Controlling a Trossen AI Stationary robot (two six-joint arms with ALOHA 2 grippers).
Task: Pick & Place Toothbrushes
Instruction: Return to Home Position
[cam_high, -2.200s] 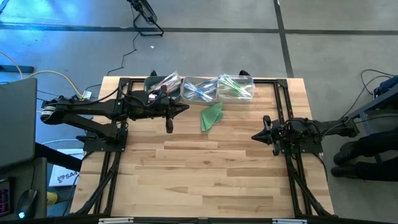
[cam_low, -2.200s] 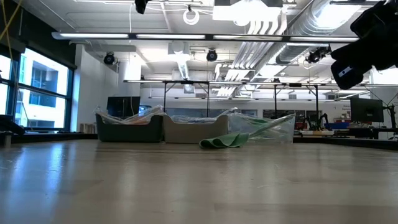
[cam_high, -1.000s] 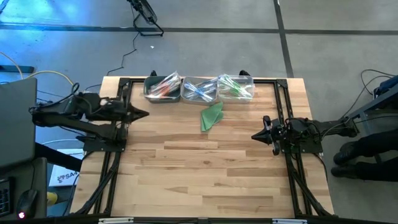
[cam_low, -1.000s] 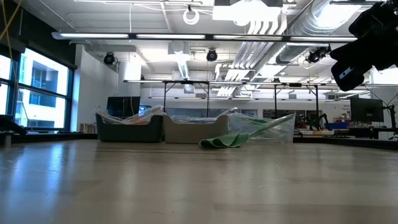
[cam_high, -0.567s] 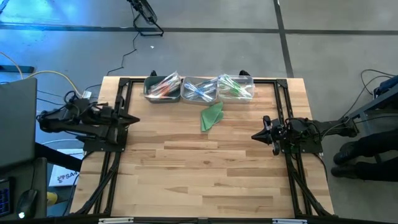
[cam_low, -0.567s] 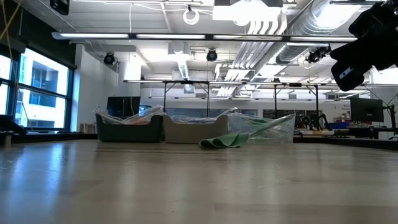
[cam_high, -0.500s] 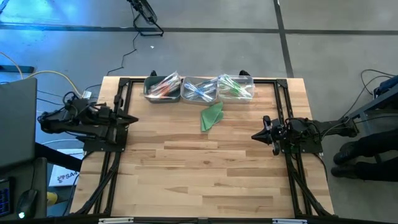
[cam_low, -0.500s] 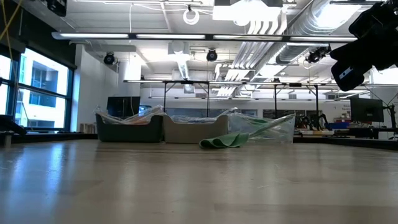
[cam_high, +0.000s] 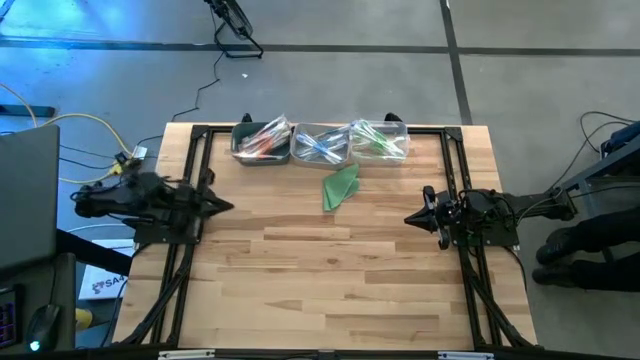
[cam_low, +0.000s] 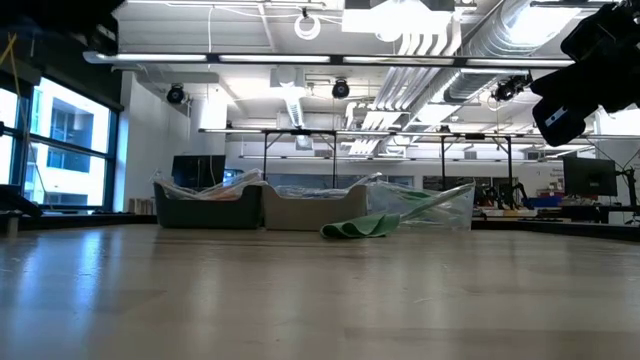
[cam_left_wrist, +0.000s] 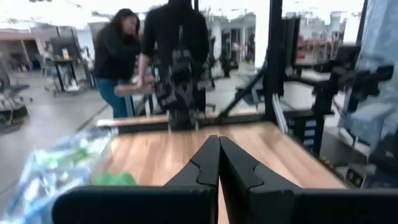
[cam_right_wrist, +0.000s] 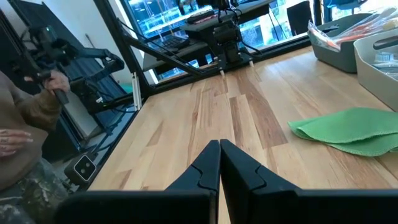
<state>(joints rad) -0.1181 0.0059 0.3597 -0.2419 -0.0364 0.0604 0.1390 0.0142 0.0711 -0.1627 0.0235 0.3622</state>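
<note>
Toothbrushes (cam_high: 320, 145) lie binned; left arm (cam_high: 150, 197) and right arm (cam_high: 480, 212) folded, jaws pressed together.

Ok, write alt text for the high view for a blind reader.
Overhead view of a light wooden table: three small bins of thin plastic toothbrushes stand in a row at its far edge, with a folded green cloth in front. The dark left hand and right hand sit at opposite sides, empty.

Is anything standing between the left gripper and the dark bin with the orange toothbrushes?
Nothing visible does. The left gripper is shut near the table's left side, and only bare table lies between it and the dark bin. The green cloth lies farther right, off that path.
</note>
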